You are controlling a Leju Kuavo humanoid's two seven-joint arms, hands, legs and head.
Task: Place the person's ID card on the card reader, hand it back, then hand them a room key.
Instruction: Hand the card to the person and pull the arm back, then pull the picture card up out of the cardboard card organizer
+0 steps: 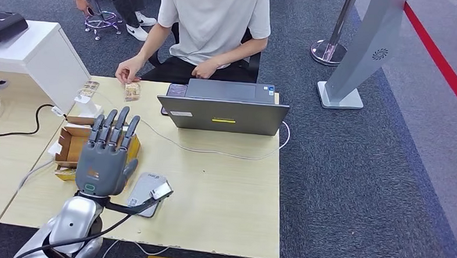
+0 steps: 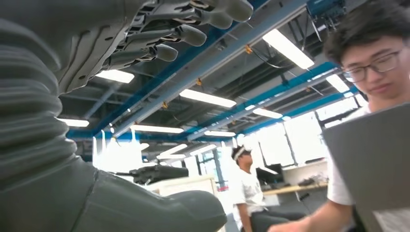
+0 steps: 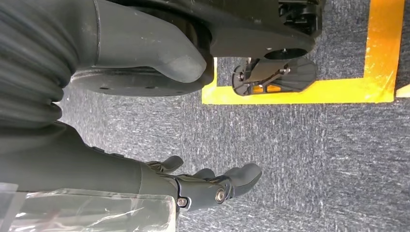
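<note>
A small card (image 1: 132, 91) lies on the far side of the wooden table (image 1: 223, 187), just under the fingertips of the seated person's hand (image 1: 127, 72). Near the front edge lies the grey card reader (image 1: 145, 190). My left hand (image 1: 107, 154) is raised above the table between the reader and a cardboard box (image 1: 73, 145); its fingers (image 2: 193, 30) are spread, its thumb (image 2: 159, 208) is apart, and it holds nothing. Beside my body my right hand (image 3: 208, 186) hangs over the carpet, fingers loosely extended and empty.
An open grey laptop (image 1: 224, 110) stands in front of the person in a white T-shirt (image 1: 214, 21), its cable trailing across the table. A second small card (image 1: 90, 87) sits above a white stand at the far left. A white cabinet (image 1: 37, 54) adjoins the table.
</note>
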